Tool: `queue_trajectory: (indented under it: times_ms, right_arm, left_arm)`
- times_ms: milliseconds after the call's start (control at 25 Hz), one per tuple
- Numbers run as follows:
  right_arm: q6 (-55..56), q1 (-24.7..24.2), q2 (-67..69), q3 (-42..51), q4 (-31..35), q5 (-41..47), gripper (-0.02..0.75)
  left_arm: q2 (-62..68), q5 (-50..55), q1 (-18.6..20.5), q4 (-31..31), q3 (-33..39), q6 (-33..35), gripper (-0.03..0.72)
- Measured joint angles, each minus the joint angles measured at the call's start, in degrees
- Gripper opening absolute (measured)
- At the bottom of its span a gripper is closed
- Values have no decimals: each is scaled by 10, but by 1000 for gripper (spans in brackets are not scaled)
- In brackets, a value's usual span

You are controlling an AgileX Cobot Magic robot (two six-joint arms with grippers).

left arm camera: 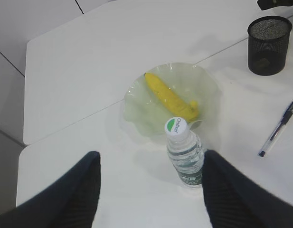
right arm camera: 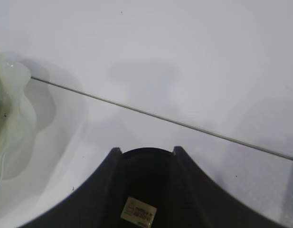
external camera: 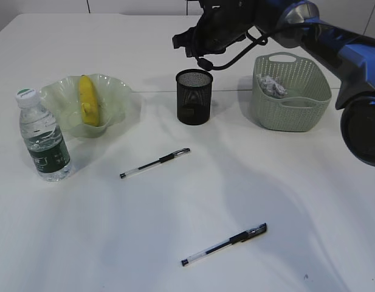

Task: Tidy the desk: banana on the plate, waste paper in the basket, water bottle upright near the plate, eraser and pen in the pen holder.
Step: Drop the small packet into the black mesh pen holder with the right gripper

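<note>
Banana (external camera: 88, 100) sits in the plate (external camera: 117, 91) at left, bottle (external camera: 44, 137) upright beside it. Right claw (external camera: 199, 52), empty with fingers partly apart, hangs over the pen holder (external camera: 194, 97); an eraser perhaps inside. Left claw (left arm camera: 151, 190) gapes. Two pens (external camera: 155, 163) wait on the tabletop (external camera: 296, 201).

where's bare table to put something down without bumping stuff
Free: the wide front strip around the nearer black pen, and the back-left corner behind the green wavy plate. Crowded: the back row, where the plate with its yellow banana, black mesh pen holder and green woven basket line up, and the clear water bottle beside the plate.
</note>
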Motion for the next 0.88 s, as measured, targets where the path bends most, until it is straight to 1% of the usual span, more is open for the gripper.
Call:
queue_trajectory:
  times_ms: [200, 600, 720, 880]
  right_arm:
    - [0, 0, 0, -19, 0, 43, 244]
    - [5, 0, -28, -22, -2, 102, 245]
    - [21, 0, -46, -22, -2, 117, 255]
    - [40, 0, -66, -23, -2, 145, 303]
  left_arm:
    - [0, 0, 0, 0, 0, 0, 475]
    - [0, 1, 0, 0, 0, 0, 475]
    - [0, 2, 0, 0, 0, 0, 475]
    - [0, 2, 0, 0, 0, 0, 475]
